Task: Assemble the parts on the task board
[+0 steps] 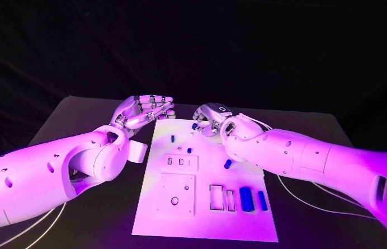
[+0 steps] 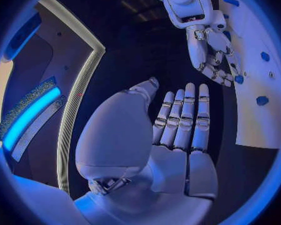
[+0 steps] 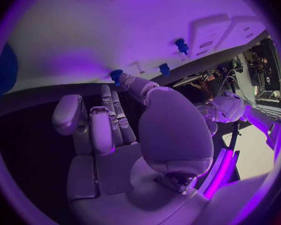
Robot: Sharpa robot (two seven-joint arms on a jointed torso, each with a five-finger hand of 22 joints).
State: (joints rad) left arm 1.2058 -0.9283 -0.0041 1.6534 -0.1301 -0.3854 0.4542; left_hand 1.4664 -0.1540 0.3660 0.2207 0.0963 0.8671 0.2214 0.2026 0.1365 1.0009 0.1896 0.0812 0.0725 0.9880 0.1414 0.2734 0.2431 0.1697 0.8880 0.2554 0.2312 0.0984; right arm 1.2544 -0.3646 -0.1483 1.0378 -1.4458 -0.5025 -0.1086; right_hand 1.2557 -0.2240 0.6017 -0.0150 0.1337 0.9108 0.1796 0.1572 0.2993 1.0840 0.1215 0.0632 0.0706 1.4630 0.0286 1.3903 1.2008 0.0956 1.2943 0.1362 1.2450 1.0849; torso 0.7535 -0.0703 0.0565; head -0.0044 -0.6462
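Head view, right hand fingers touching upright blue part

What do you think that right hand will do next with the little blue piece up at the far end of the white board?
Probably leave the small blue part standing there and move away. The right hand touches that part at the white task board's far end; the left hand hovers open alongside.

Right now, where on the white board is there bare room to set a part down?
The task board is bare along its near edge. It's crowded at the far edge, where the right hand touches a part.
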